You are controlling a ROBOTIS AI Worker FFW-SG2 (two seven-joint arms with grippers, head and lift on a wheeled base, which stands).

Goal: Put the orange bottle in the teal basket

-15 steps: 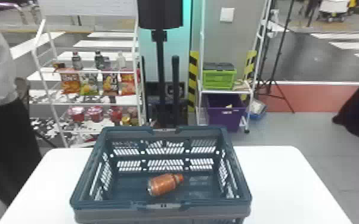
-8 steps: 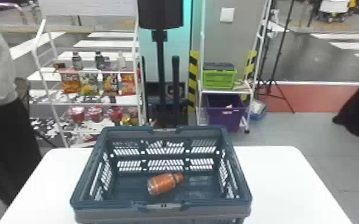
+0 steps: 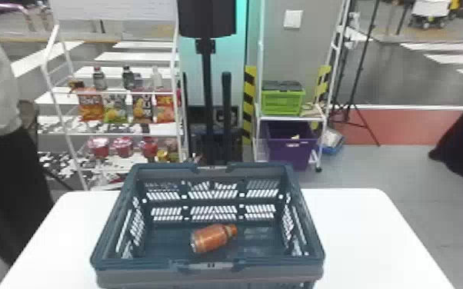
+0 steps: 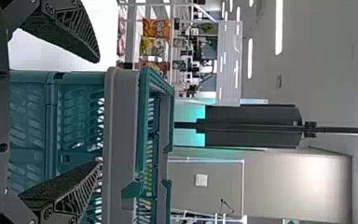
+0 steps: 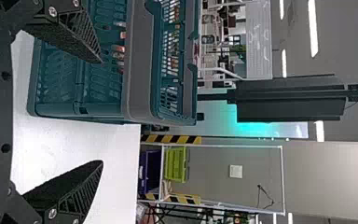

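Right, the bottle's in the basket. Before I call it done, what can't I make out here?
- Underside of the bottle: head view, hidden by its own body as it lies on its side.
- Bottle's print: head view, too small.
- Bottle's full outline: right wrist view, basket wall in the way.
- Part of the basket's wall: left wrist view, behind the left end effector.
- Table, near edge: head view, cut off by the bottom edge.

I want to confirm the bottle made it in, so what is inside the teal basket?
The orange bottle lies on its side on the floor of the teal basket. The near rim may cover a strip of floor just behind it.
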